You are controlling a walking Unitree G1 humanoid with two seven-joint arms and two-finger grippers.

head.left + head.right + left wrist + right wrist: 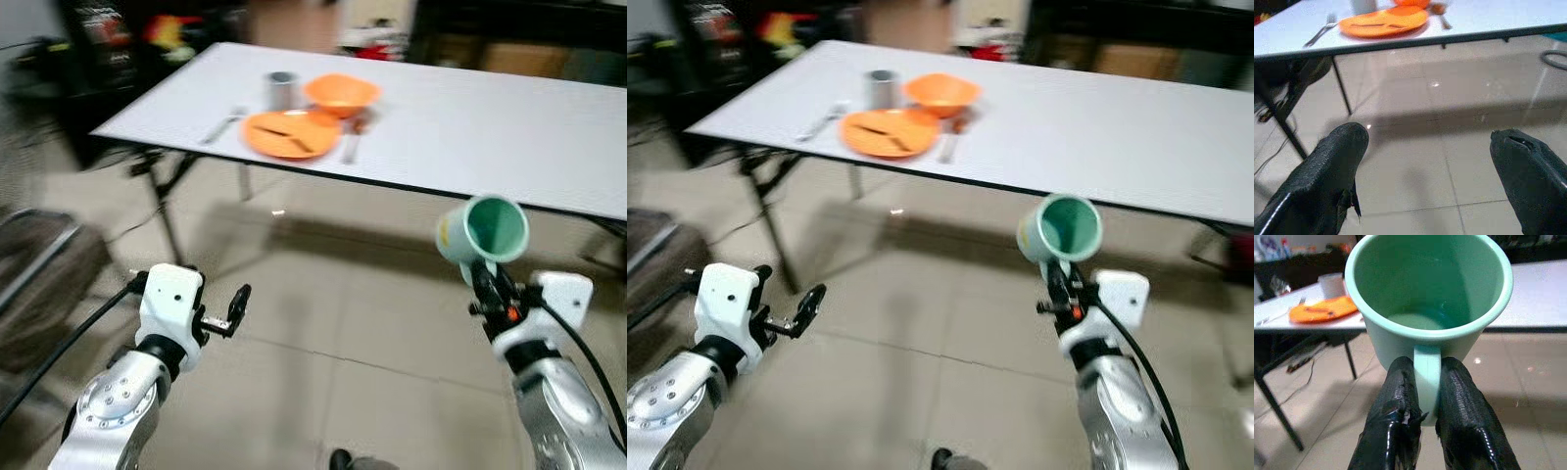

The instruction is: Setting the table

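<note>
Your right gripper [1425, 396] grasps the mug [482, 230] by its handle, raised over the floor.

Left gripper [1432, 161] is released, empty. Ahead of both, the desk [470, 127] carries a plate [291, 133], bowl [341, 93], cup [281, 90] and fork [223, 124].

I see the mint-green mug [1429, 303] tipped with its mouth facing me, its handle pinched in my right gripper [1426, 396], above the floor.
</note>
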